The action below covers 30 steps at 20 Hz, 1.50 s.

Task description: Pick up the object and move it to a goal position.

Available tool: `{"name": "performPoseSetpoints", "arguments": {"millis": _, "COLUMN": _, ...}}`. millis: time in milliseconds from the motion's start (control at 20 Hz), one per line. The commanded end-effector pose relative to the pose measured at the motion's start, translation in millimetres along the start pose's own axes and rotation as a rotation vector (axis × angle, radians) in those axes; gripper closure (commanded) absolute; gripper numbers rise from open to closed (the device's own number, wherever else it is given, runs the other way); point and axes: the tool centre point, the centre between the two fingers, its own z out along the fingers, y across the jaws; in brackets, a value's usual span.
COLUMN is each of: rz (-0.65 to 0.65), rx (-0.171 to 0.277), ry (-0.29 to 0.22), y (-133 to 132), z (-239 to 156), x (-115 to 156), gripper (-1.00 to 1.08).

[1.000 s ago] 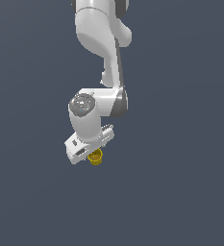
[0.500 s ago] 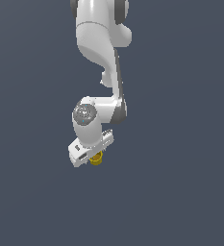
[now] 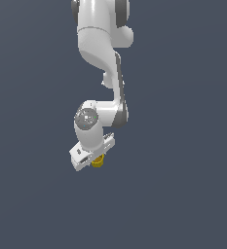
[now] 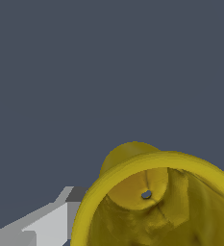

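Inspecting the reach-and-grasp stage, before the lift, of the task. Finding the yellow cup-shaped cylinder (image 3: 98,162) tucked directly beneath the tool (image 3: 96,158), only its lower part showing below the white tool body in the exterior view. Finding no distinct surface in either view, only a uniform dark background; judging the cylinder to be still standing on the dark ground, with the tool coming down around it. Noting in the wrist view the cylinder's (image 4: 154,199) hollow top in the lower right of the frame close to the camera, rim facing the lens, a small hole visible at its base, and one pale grey finger (image 4: 46,226) lying just beside the outer wall. Judging the coming hold, across the tapered sides with the opening toward the wrist, as chosen because the cylinder is narrower than the tool. Noting the wrist tilted, the tool body slanting down toward the exterior view's left. Seeing no goal marker; remaining travel not determinable.
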Motion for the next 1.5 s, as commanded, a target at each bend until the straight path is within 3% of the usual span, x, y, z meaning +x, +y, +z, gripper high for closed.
{"name": "performPoseSetpoints", "arguments": {"millis": 0, "rz": 0.0, "rx": 0.0, "ry": 0.0, "y": 0.0, "z": -0.1, "x": 0.4, "gripper": 1.08}}
{"name": "performPoseSetpoints", "arguments": {"millis": 450, "rz": 0.0, "rx": 0.0, "ry": 0.0, "y": -0.2, "z": -3.2, "x": 0.2, "gripper": 1.08}}
{"name": "performPoseSetpoints", "arguments": {"millis": 750, "rz": 0.0, "rx": 0.0, "ry": 0.0, "y": -0.7, "z": -26.8, "x": 0.5, "gripper": 1.08}}
{"name": "performPoseSetpoints", "arguments": {"millis": 1450, "rz": -0.002, "rx": 0.0, "ry": 0.0, "y": -3.9, "z": -168.2, "x": 3.4, "gripper": 1.08}}
